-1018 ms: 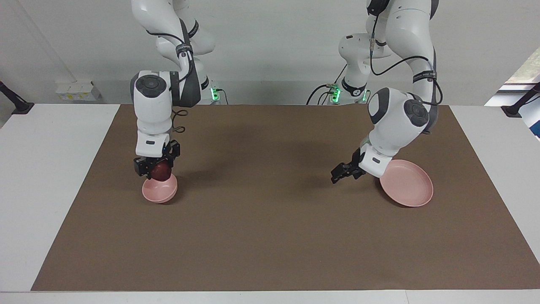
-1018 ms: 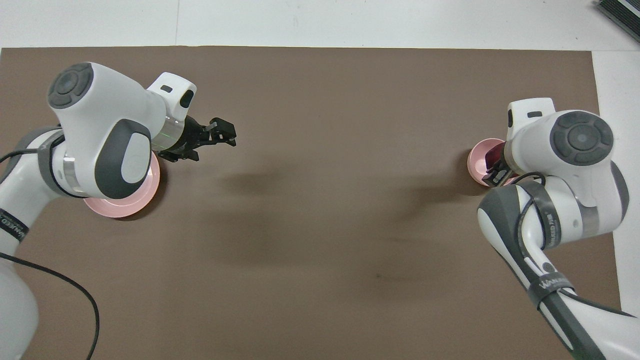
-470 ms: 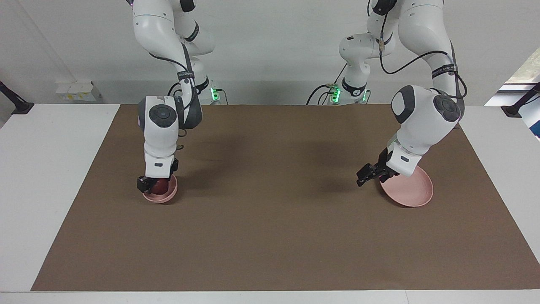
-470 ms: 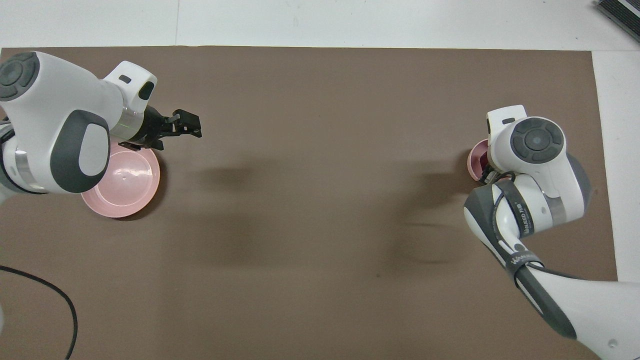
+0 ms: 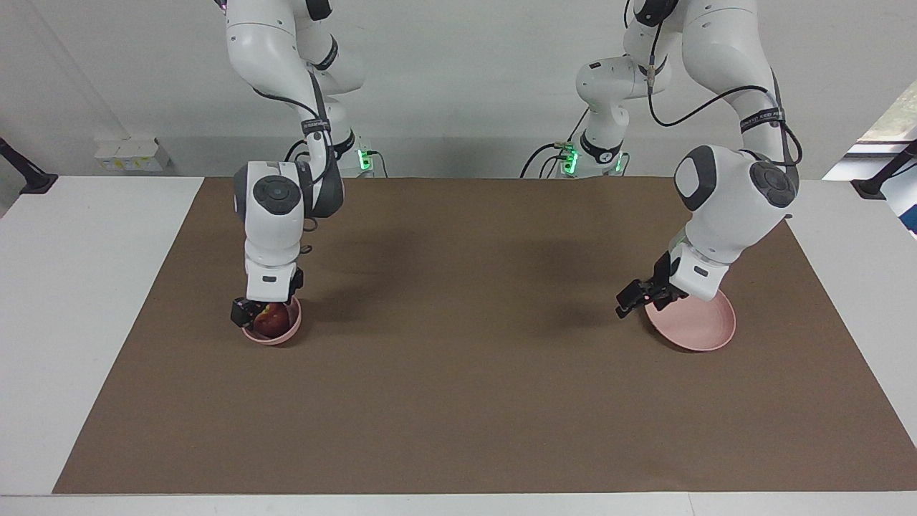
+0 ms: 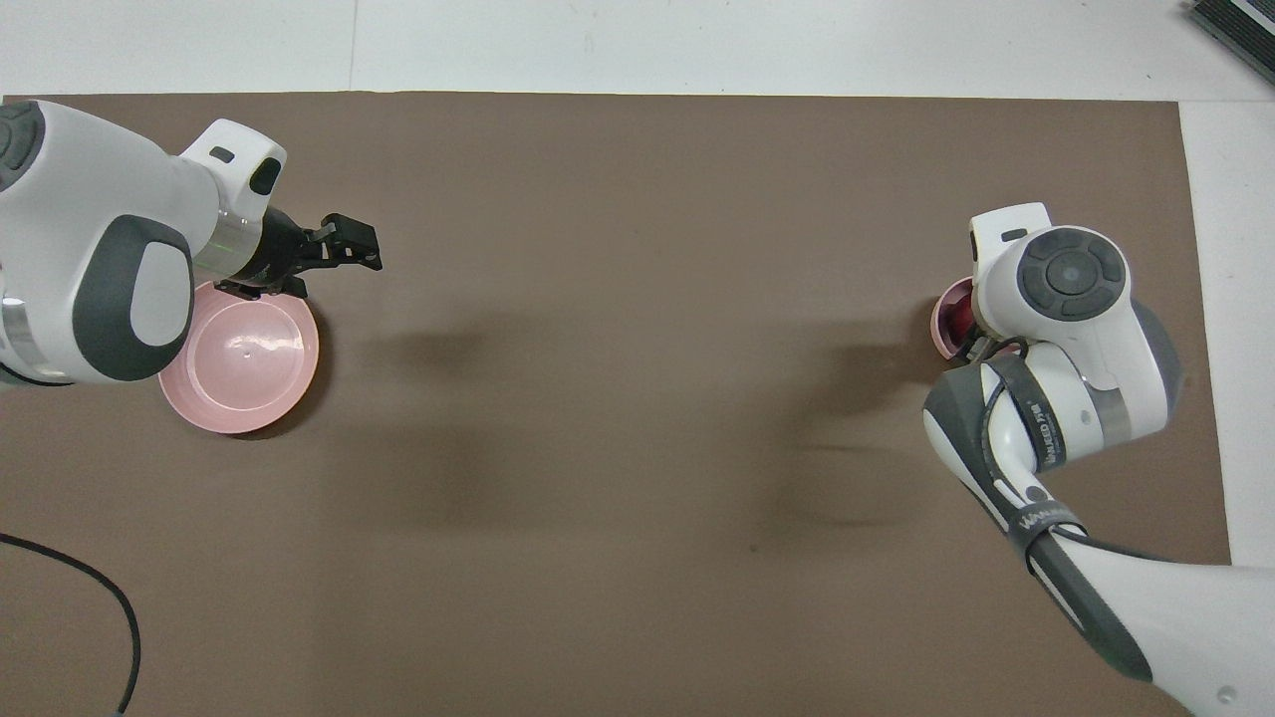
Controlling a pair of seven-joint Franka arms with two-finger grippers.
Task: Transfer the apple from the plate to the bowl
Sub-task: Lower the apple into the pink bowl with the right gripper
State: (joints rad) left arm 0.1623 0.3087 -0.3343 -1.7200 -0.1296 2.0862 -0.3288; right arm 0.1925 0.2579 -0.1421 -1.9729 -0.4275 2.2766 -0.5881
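The dark red apple (image 5: 271, 320) lies in the small pink bowl (image 5: 274, 335) toward the right arm's end of the table. My right gripper (image 5: 265, 315) reaches straight down into the bowl, its fingers open on either side of the apple. In the overhead view the right wrist covers most of the bowl (image 6: 942, 317), and only a sliver of the apple (image 6: 961, 319) shows. The pink plate (image 5: 698, 326) lies bare at the left arm's end. My left gripper (image 5: 633, 299) hangs open and empty, well above the mat beside the plate (image 6: 244, 358).
A brown mat (image 5: 458, 401) covers the table, with white table top (image 5: 79, 301) at both ends. A black cable (image 6: 90, 588) hangs in the air from the left arm. Nothing else stands on the mat.
My right gripper came down into the bowl with the apple and its fingers spread a little; the apple now rests in the bowl. My left gripper drew back toward the plate.
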